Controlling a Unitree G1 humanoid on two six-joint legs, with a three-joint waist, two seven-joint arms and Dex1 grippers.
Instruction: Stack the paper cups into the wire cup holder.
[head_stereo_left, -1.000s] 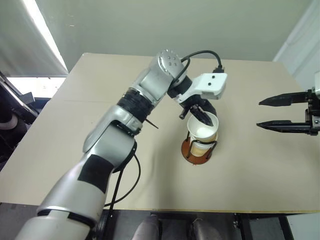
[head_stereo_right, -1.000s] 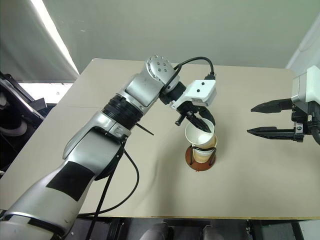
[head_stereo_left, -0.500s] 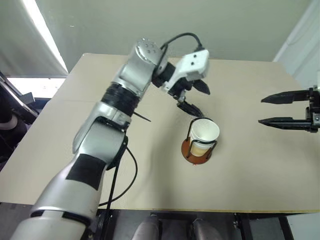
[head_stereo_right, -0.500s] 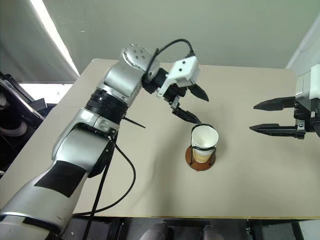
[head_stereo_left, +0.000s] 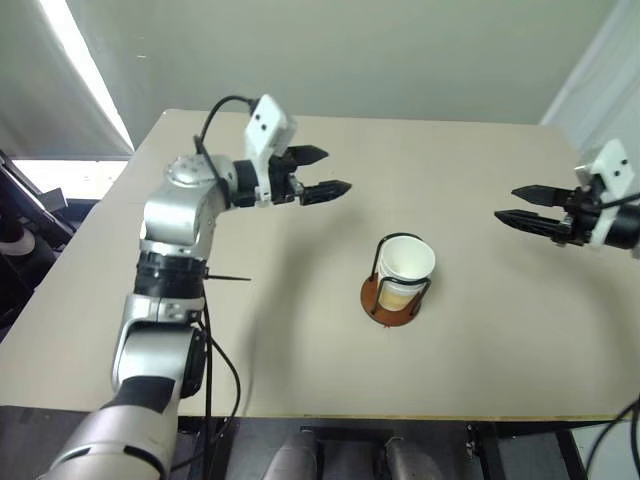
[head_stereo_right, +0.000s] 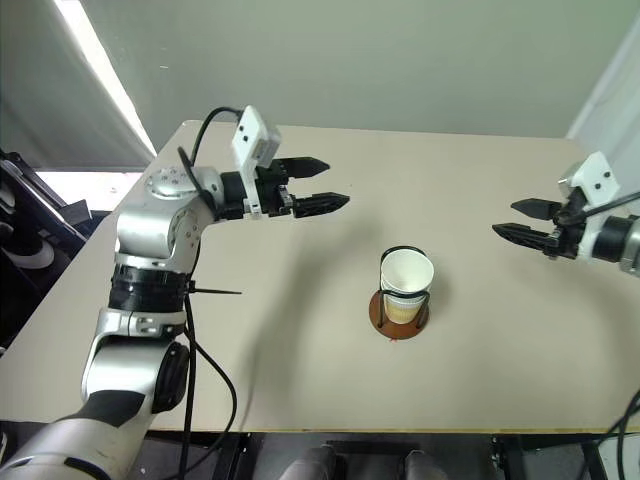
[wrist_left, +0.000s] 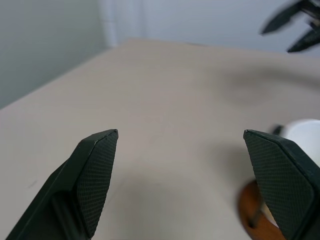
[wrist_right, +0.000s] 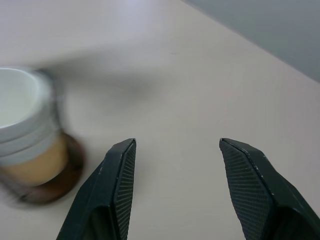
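Paper cups (head_stereo_left: 406, 270) in wire cup holder (head_stereo_left: 392, 300)

Left gripper (head_stereo_left: 322, 171) raised, level, jaws apart, empty; right gripper (head_stereo_left: 507, 203) likewise, pointing inward.

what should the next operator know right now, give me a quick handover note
Left pincer: open, empty, held above the table to the left of the holder.
Right pincer: open, empty, held to the right of the holder.
Paper cups: nested upright inside the wire cup holder near the table's middle; the right wrist view shows stacked rims, though the exact count is hard to tell.
Done: no loose cups lie on the table, so stacking looks finished.
Left: confirm the count, then park both arms.
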